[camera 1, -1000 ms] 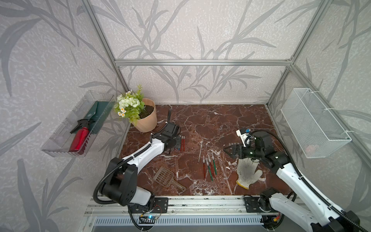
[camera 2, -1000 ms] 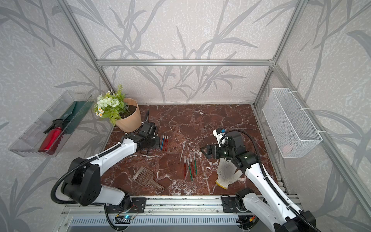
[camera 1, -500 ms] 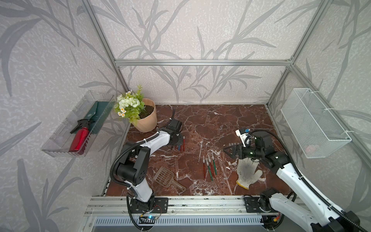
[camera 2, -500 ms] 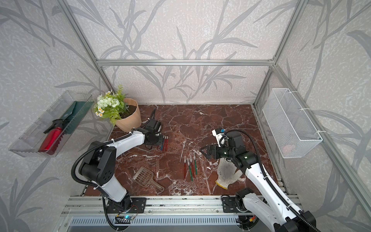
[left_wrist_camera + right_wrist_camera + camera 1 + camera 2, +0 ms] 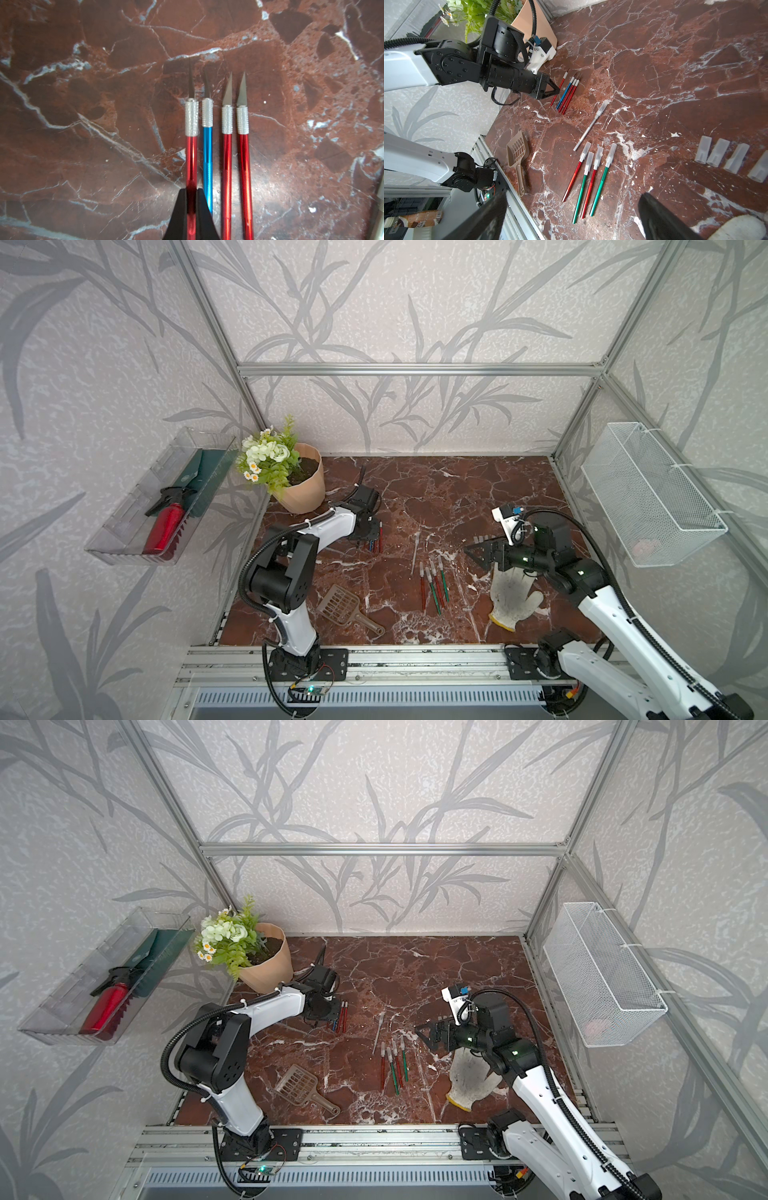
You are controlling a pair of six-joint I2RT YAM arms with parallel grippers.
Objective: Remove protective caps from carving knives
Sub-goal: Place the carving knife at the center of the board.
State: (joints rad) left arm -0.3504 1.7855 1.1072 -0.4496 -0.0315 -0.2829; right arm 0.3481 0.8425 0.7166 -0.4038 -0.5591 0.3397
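Left wrist view reveals left gripper (image 5: pixel 191 193) pinching red knife (image 5: pixel 191 158); right gripper (image 5: pixel 478 551) spread.

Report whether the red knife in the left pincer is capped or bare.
Bare: the red knife in the left pincer shows its uncovered blade beyond the silver collar.

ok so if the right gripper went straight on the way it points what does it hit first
Likely the four capped carving knives, lying straight ahead of the open right gripper in its wrist view. It hangs above the table, so the landing spot is unclear.
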